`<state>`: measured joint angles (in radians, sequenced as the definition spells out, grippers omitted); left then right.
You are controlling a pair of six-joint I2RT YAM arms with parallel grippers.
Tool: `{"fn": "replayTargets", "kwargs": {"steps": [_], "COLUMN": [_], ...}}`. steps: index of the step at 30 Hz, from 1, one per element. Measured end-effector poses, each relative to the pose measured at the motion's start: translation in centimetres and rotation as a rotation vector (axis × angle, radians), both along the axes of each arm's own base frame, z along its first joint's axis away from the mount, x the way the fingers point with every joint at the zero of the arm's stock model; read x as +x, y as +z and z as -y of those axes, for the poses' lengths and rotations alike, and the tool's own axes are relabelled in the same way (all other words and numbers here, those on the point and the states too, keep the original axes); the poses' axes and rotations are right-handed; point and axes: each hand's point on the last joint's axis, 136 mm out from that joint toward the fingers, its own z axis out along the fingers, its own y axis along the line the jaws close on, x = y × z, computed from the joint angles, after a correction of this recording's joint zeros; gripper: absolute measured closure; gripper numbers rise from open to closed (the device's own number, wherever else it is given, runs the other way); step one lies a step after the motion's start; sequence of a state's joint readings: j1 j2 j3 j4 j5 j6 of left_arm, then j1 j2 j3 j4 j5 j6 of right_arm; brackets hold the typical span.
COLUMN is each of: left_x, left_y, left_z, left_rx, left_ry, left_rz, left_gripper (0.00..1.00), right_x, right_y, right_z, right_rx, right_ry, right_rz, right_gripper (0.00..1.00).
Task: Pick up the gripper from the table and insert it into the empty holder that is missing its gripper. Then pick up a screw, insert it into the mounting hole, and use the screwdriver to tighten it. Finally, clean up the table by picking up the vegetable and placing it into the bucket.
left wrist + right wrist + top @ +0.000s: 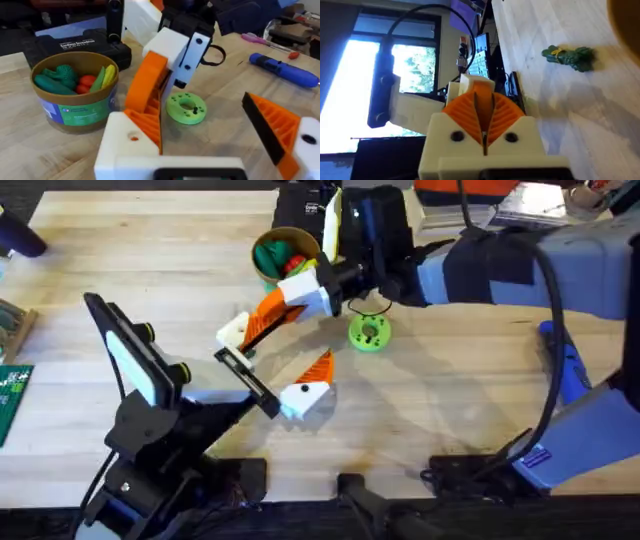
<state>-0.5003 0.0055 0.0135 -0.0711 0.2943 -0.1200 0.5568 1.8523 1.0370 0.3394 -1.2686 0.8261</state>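
Small dark-green leafy toy vegetable (569,56) lies free on the table: light, rigid plastic, knobbly; pinch across the stalk. Right gripper (484,131) clenched, empty; left gripper (220,135) spread, empty.

Both arms are showing black joints, the right arm (590,255) wearing pale blue-grey covers with a black cable trailing. The grippers, left (275,375) and right (262,323), are carrying white fingers with orange ribbed pads and dark screw holes.
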Motion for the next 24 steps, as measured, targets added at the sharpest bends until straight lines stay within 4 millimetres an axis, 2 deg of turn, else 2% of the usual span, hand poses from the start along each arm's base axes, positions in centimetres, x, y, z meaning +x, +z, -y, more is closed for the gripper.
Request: {"fn": "replayTargets", "kwargs": {"steps": [21, 24], "left_x": [-0.20, -0.23], "left_y": [0.01, 0.01], "left_z": [0.15, 0.19], "left_rx": [-0.002, -0.002], "left_ry": [-0.019, -0.022], "left_rz": [-0.001, -0.001], "left_gripper": [0.016, 0.015], "right_x": [0.00, 0.02], "right_y": [0.05, 0.06], "right_z": [-0.02, 0.01], "right_rx": [0.002, 0.003], "right_ry": [0.001, 0.001], "right_rz": [0.003, 0.003], "right_gripper": [0.987, 0.964]}}
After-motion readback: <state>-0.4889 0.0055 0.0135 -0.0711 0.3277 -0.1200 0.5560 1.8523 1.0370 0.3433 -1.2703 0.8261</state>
